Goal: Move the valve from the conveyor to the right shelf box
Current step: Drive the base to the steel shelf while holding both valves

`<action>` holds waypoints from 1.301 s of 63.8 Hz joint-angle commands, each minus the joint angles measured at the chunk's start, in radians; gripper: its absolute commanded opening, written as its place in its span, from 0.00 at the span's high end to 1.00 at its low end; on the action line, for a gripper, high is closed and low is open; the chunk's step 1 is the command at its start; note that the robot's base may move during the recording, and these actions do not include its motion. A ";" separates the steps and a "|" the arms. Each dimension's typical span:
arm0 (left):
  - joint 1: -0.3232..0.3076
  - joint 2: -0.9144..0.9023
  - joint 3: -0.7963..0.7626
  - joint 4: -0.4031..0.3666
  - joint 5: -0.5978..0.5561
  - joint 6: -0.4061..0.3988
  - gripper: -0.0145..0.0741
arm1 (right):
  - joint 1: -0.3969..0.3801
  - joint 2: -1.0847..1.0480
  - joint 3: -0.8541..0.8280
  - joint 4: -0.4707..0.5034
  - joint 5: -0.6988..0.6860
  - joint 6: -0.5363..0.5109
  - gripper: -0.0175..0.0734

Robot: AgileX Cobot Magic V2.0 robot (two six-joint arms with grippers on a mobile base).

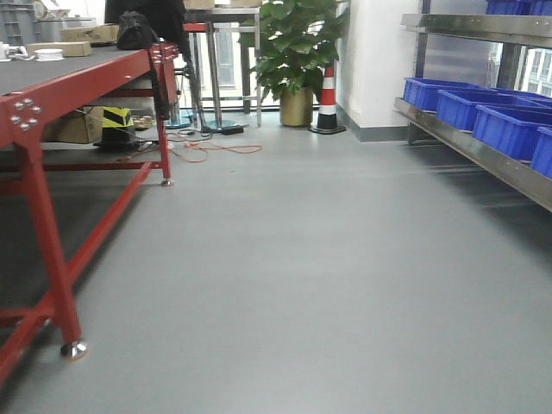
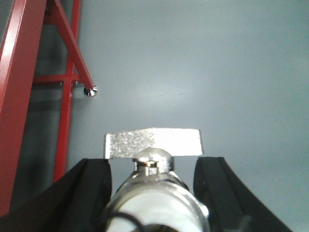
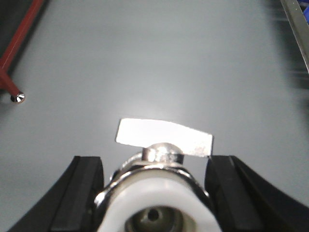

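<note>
The left gripper (image 2: pixel 153 163) was clamped on a small silvery metal valve (image 2: pixel 154 191) of stacked round rings. Its body filled the gap between the black fingers (image 2: pixel 91 193), and its flat bright handle (image 2: pixel 152 142) stuck out just past the fingertips, above the grey floor (image 2: pixel 193 58). The right gripper (image 3: pixel 155 162) gripped a second silvery valve (image 3: pixel 157 195) the same way, whitish end toward the camera. Both hung over the aisle, off the red-framed dark-grey conveyor (image 1: pixel 60 73) at left, with the steel shelf (image 1: pixel 483 155) of blue plastic boxes (image 1: pixel 509 129) at right.
</note>
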 commanded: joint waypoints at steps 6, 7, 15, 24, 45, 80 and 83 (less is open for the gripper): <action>-0.004 -0.010 -0.012 -0.012 -0.043 -0.008 0.96 | -0.002 -0.015 -0.017 -0.004 -0.064 -0.002 0.98; -0.004 -0.010 -0.012 -0.012 -0.043 -0.008 0.96 | -0.002 -0.015 -0.017 -0.004 -0.064 -0.002 0.98; -0.004 -0.010 -0.012 -0.012 -0.047 -0.008 0.96 | -0.002 -0.015 -0.017 -0.004 -0.066 -0.002 0.98; -0.004 -0.010 -0.012 -0.012 -0.068 -0.008 0.96 | -0.002 -0.015 -0.017 -0.004 -0.069 -0.002 0.98; -0.004 -0.010 -0.012 -0.012 -0.210 -0.008 0.96 | -0.002 -0.015 -0.017 -0.004 -0.069 -0.002 0.98; -0.004 -0.010 -0.012 -0.012 -0.428 -0.008 0.96 | -0.002 -0.015 -0.017 -0.004 -0.069 -0.002 0.98; -0.004 -0.010 -0.012 -0.012 -0.436 -0.008 0.96 | -0.002 -0.015 -0.017 -0.004 -0.069 -0.002 0.98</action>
